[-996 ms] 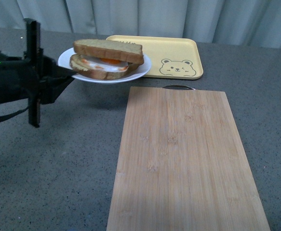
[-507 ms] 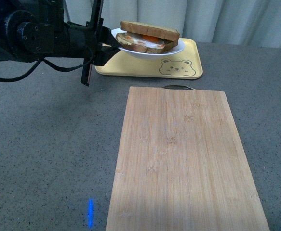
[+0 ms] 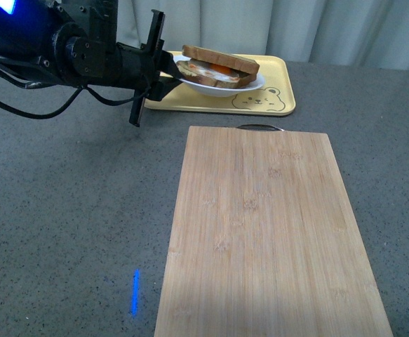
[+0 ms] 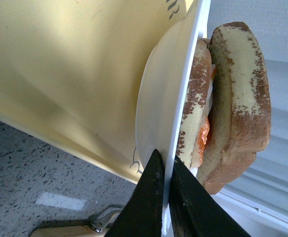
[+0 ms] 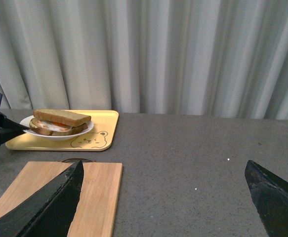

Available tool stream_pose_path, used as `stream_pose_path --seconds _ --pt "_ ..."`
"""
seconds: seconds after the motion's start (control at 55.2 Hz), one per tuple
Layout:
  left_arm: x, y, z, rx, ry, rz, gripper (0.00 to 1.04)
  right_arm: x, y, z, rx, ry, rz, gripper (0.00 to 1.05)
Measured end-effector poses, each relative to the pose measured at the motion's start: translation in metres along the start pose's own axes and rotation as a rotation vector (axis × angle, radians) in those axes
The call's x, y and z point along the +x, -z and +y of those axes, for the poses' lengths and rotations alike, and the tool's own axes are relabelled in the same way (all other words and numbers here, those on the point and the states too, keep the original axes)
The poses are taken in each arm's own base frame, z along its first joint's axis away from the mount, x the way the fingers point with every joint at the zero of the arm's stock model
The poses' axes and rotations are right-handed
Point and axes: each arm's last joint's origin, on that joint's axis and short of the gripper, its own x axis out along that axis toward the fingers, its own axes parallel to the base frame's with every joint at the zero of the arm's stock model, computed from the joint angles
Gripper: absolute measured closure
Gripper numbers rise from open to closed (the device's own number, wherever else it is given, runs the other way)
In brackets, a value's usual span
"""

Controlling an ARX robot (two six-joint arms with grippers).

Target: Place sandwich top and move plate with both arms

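The white plate [image 3: 211,87] is held over the yellow tray [image 3: 274,77], with the sandwich on it. The sandwich top [image 3: 222,59], a brown bread slice, lies on the egg-topped slice below. My left gripper [image 3: 172,70] is shut on the plate's left rim. In the left wrist view the fingers [image 4: 151,197] pinch the plate's edge [image 4: 183,98], and the sandwich top [image 4: 240,94] shows beside it. My right gripper [image 5: 166,197] is open and empty, well away over the table; the plate [image 5: 60,132] shows far off in its view.
A bamboo cutting board [image 3: 267,232] lies in the middle of the grey table, its metal handle toward the tray. The bear drawing [image 3: 259,98] is on the tray's near side. A grey curtain hangs behind. A blue light streak [image 3: 135,291] shows on the table.
My left arm has carried the plate with the sandwich from the left, to the right, over the yellow tray. In the last half second it has come down a little.
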Motion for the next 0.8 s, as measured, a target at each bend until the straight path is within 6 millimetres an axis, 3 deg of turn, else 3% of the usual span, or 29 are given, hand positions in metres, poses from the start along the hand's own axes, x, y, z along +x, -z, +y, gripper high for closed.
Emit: stream_pose_path --seconds 0.181,0.543,0.797 --pt "0.003 0.002 -0.001 -0.006 -0.014 0.01 1.0 0.0 0.0 0.0 0.0 0.0 0.0 0.09" --pt "-0.014 0.01 -0.001 0.001 -0.001 0.015 0.44 0.0 0.0 0.0 0.0 0.0 0.0 0.09" --pt "-0.059 0.023 -0.012 0.043 -0.024 -0.026 0.05 0.0 0.0 0.0 0.0 0.0 0.0 0.09"
